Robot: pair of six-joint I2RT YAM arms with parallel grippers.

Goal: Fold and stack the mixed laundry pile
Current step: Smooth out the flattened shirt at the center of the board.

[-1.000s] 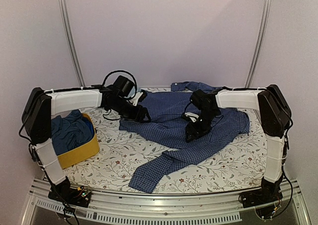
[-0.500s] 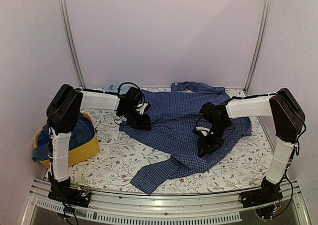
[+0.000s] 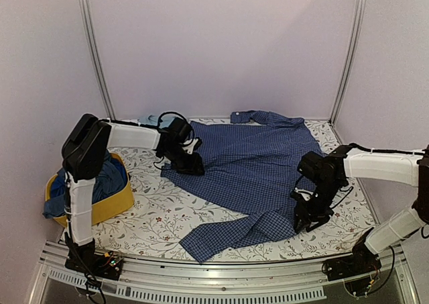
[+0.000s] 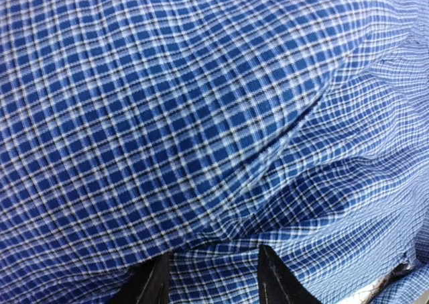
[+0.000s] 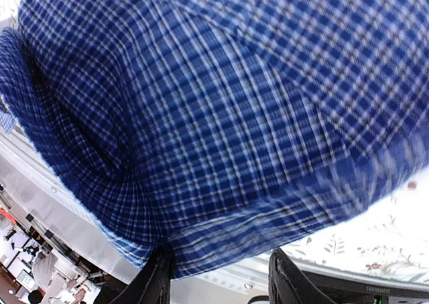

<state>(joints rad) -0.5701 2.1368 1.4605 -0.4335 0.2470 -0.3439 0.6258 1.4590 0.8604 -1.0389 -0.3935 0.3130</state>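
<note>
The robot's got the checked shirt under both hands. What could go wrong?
The navy-and-white checked collared shirt is spread between the left end effector and the right end effector, so it might slip from one grip. Its long sleeve lies close to the front edge of the floral table cover and could slide off.

Right gripper (image 5: 221, 251): two dark fingers (image 5: 155, 280) at the frame bottom, part open with nothing in their grip. The navy-and-white checked shirt (image 5: 228, 103) fills nearly everything ahead of them, partly blurred. Folds fan out from the finger on the view's left. The floral table cover (image 5: 395, 233) shows past the other finger, below the cloth edge.
</note>
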